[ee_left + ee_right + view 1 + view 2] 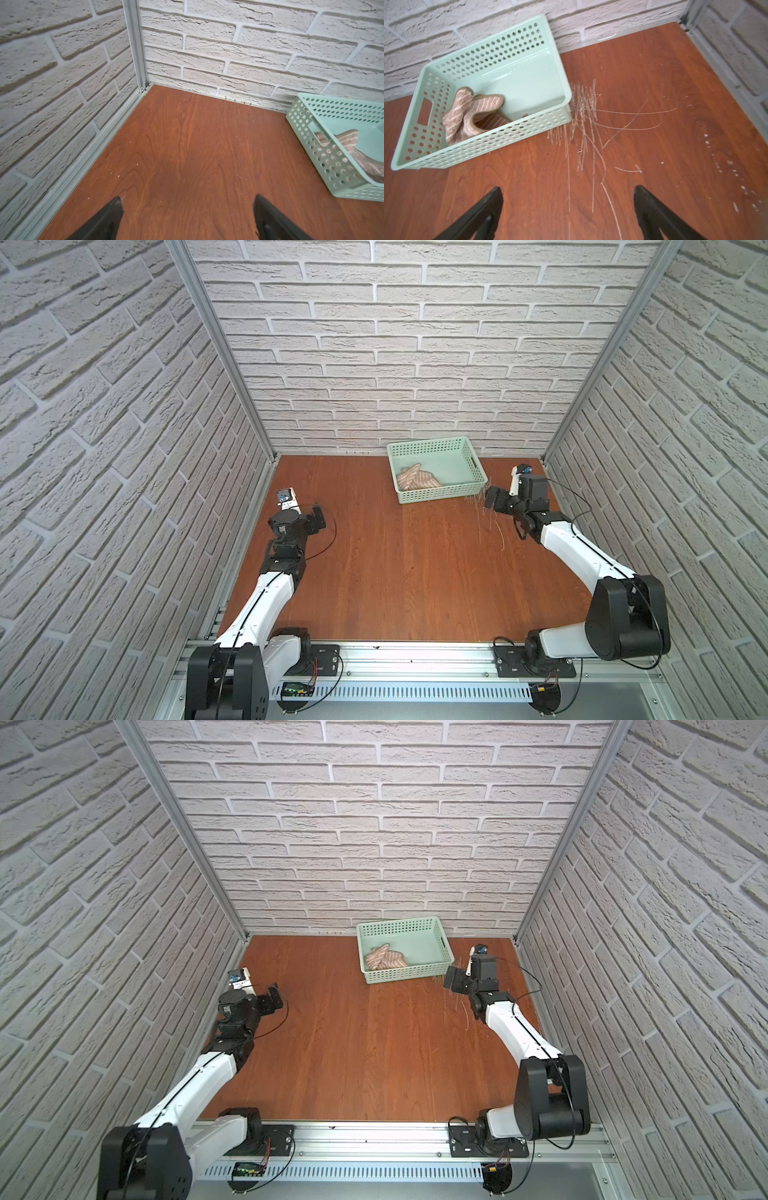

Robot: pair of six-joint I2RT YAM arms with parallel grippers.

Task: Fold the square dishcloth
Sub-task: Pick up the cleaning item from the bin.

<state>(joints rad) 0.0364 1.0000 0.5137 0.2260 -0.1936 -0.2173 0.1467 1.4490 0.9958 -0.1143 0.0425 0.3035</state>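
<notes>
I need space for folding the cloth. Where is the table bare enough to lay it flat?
The wooden table is bare from the mint-green basket to the front rail, and left of the basket. Crowded only between basket and right gripper.

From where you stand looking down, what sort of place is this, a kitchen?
Probably a robot test booth, not a kitchen: brick-print panels in metal framing wall in a wooden tabletop, and a left arm and right arm mount on a rail.
</notes>
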